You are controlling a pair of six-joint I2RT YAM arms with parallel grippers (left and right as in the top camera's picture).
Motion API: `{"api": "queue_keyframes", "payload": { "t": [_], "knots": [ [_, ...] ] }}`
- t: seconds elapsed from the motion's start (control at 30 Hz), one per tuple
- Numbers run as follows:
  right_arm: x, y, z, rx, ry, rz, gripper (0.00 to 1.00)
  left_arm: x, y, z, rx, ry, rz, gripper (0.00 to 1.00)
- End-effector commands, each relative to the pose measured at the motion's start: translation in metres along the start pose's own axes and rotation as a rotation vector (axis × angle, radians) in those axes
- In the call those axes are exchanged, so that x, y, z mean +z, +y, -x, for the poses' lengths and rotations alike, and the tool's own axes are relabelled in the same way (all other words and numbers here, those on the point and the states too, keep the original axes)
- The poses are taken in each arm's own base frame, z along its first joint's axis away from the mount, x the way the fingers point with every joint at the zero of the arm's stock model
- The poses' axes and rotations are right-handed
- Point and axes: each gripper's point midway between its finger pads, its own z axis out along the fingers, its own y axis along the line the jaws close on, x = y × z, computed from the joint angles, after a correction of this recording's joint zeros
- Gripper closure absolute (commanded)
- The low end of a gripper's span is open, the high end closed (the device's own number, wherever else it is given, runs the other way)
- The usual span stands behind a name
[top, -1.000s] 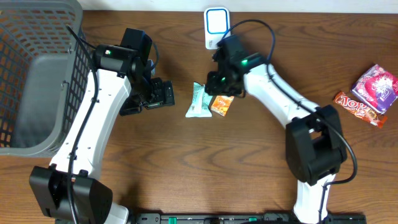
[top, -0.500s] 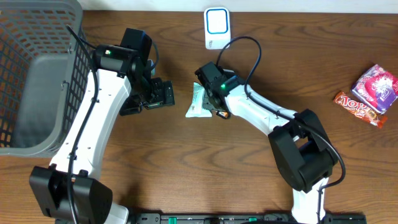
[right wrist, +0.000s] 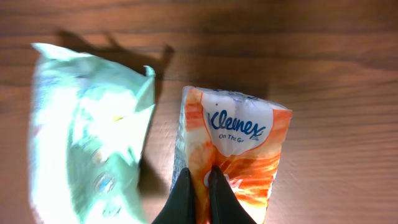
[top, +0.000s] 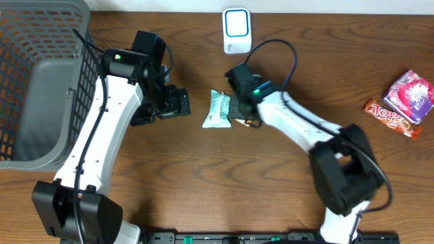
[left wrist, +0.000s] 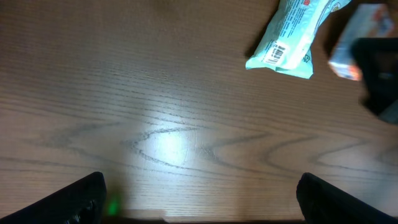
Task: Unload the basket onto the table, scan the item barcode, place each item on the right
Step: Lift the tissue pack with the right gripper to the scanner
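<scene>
Tissue pack (right wrist: 239,134) crinkly, glossy film; table (right wrist: 336,74) wood-grained

Overhead top-down, far — wrist views close, green packet (top: 217,110) in all

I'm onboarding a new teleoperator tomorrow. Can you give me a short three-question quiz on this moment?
1. True or false: the left gripper holds the green packet.
2. The right gripper is shut on: A) the Kleenex pack, B) the red chocolate bar, C) the basket.
3. In the left wrist view, which item shows a barcode?
Key: 1 false, it is open over bare table. 2 A. 3 the green packet.
</scene>
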Motion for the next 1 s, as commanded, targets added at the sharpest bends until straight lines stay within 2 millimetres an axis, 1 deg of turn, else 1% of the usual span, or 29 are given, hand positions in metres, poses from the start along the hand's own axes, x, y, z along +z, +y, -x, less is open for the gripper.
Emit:
{"api": "queue_keyframes", "payload": {
  "t": [0.0,0.1,0.17,0.27,0.33,0.37,0.43,0.5,0.53,0.63,0.7,0.83,0.9,0.97],
  "knots": [
    [-0.043,0.002,0.013,-0.066,0.029,0.180,0.99,0.000,0.003,0.000,0.005,0.001,0.011,0.02],
    [-0.050,0.004,0.011,-0.101,0.100,0.343,0.99,0.000,0.003,0.000,0.005,0.001,0.011,0.02],
    [-0.050,0.004,0.008,-0.106,0.143,0.454,0.99,0.000,0.003,0.000,0.005,0.001,0.011,0.02],
    [-0.045,-0.001,-0.003,-0.070,0.204,0.627,0.99,0.000,0.003,0.000,0.005,0.001,0.011,0.02],
    [-0.039,-0.007,-0.009,-0.035,0.221,0.716,0.99,0.000,0.003,0.000,0.005,0.001,0.011,0.02],
    [-0.034,-0.014,-0.015,-0.002,0.225,0.783,0.99,0.000,0.003,0.000,0.005,0.001,0.011,0.02],
    [-0.027,-0.030,-0.021,0.063,0.225,0.826,0.99,0.000,0.003,0.000,0.005,0.001,0.011,0.02],
    [-0.020,-0.053,-0.023,0.127,0.212,0.822,0.99,0.000,0.003,0.000,0.005,0.001,0.011,0.02],
    [-0.017,-0.064,-0.022,0.153,0.207,0.808,0.97,0.000,0.003,0.000,0.005,0.001,0.011,0.02],
    [-0.020,-0.093,-0.016,0.169,0.170,0.794,0.86,0.000,0.003,0.000,0.005,0.000,0.011,0.02],
    [-0.028,-0.108,-0.009,0.161,0.138,0.781,0.75,0.000,0.003,0.000,0.005,0.001,0.011,0.02],
    [-0.042,-0.132,0.006,0.191,0.108,0.666,0.59,0.000,0.003,0.000,0.005,0.001,0.011,0.02],
    [-0.051,-0.137,0.011,0.177,0.094,0.589,0.58,0.000,0.003,0.000,0.005,0.000,0.011,0.02],
    [-0.059,-0.135,0.013,0.147,0.076,0.542,0.56,0.000,0.003,0.000,0.005,0.001,0.011,0.03]
  ]
}}
